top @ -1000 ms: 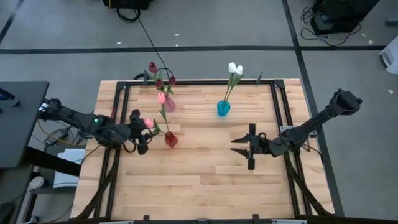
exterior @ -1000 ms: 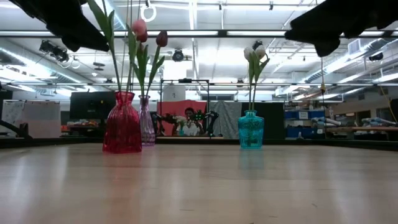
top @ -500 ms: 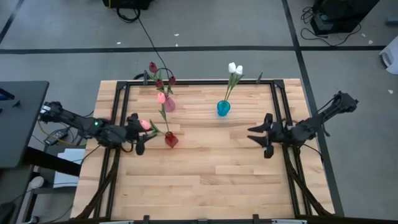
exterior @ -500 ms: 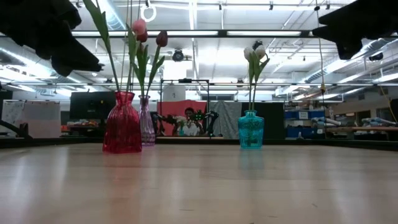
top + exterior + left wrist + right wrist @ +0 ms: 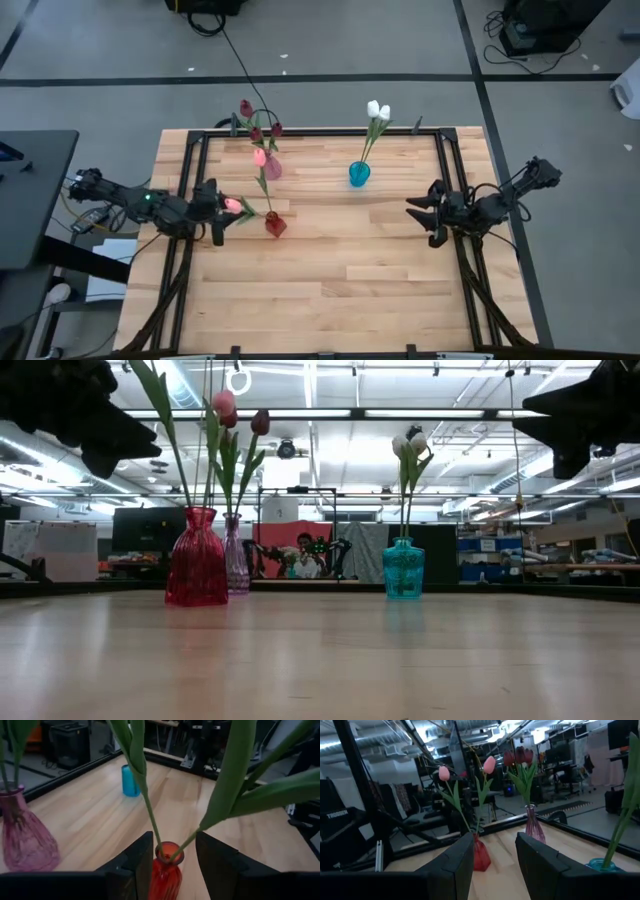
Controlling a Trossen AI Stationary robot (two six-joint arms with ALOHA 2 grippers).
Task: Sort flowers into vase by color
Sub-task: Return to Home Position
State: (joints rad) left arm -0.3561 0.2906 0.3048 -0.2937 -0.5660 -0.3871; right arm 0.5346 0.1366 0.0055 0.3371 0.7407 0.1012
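I read left tool (image 5: 173, 840) part open, empty, near red vase (image 5: 275, 225). Right tool (image 5: 494, 840) open, empty, over desk (image 5: 330, 290) right edge.

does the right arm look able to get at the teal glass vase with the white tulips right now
Probably yes: the open right claw sits near the right edge of the wooden table, with only bare wood between claw and the teal glass vase.
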